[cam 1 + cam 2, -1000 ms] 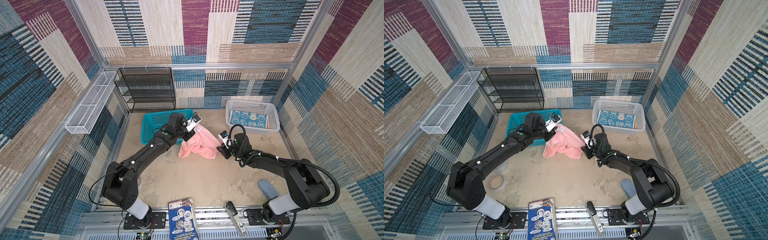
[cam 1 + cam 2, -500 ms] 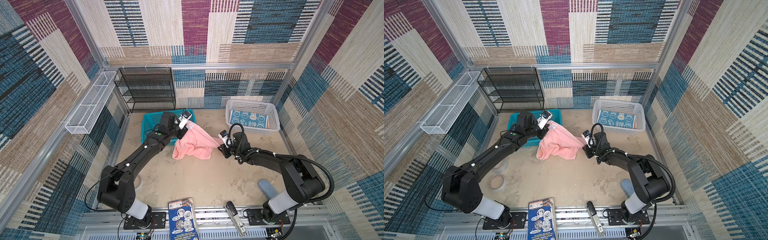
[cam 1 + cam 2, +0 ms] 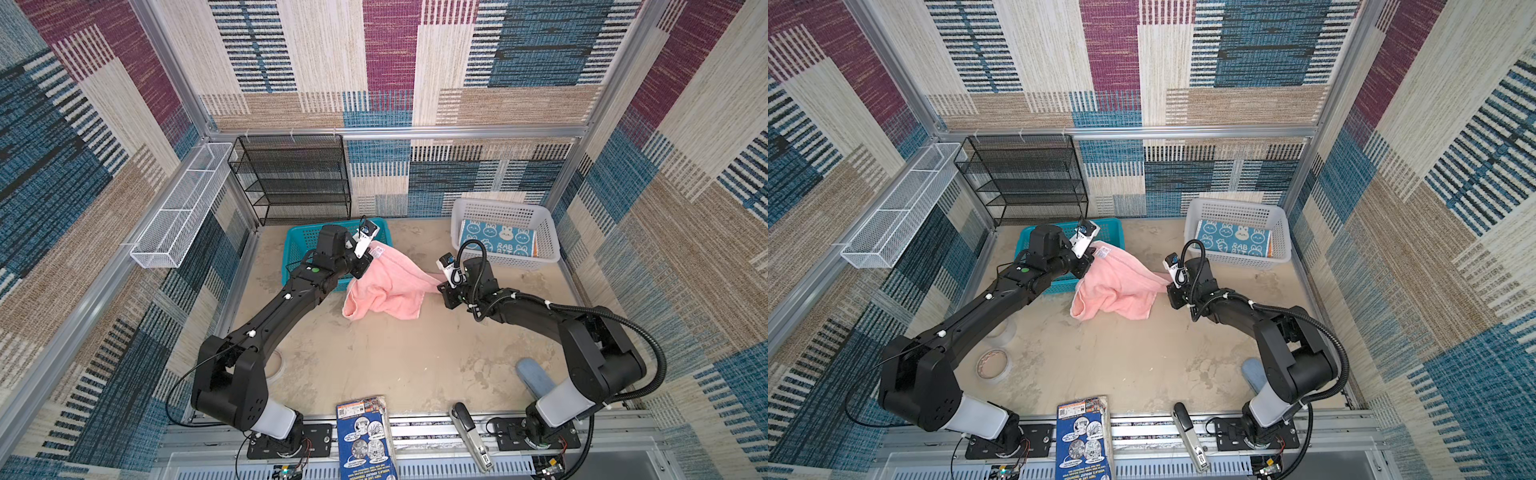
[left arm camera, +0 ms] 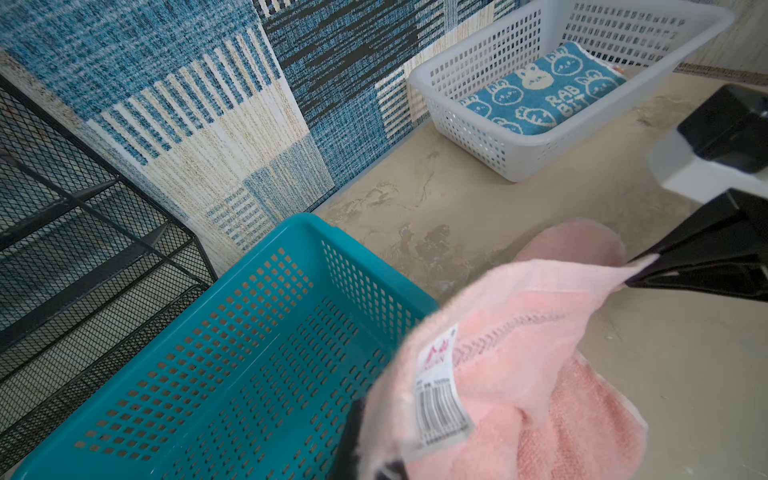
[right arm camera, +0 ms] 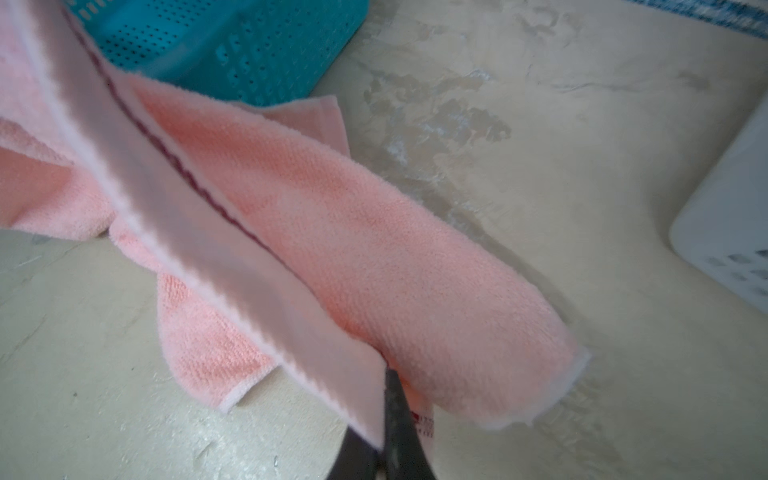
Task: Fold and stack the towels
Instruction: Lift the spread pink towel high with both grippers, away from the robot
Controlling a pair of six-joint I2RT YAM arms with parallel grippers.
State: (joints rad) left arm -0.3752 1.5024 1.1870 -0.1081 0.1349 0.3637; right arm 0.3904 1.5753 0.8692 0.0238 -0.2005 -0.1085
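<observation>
The left gripper (image 3: 366, 266) is clamped on a corner of the pink towel (image 3: 386, 286), right beside its white tag (image 4: 440, 395), which has a barcode and red print too small to read. The right gripper (image 3: 442, 286) pinches the far corner, and the cloth sags between them. Beyond the right gripper, the blue towel (image 3: 496, 241), lettered "RAB BIT", lies in the white basket (image 3: 544, 249).

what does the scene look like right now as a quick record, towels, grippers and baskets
pink towel: unfolded, strung between both grippers, lower part sagging onto the table
left gripper: shut on the pink towel's labelled corner, beside the teal basket
right gripper: shut on the pink towel's opposite end
blue towel: folded, lying in the white basket
teal basket: no towel seen inside
stack: pink towel not yet folded or added
</observation>
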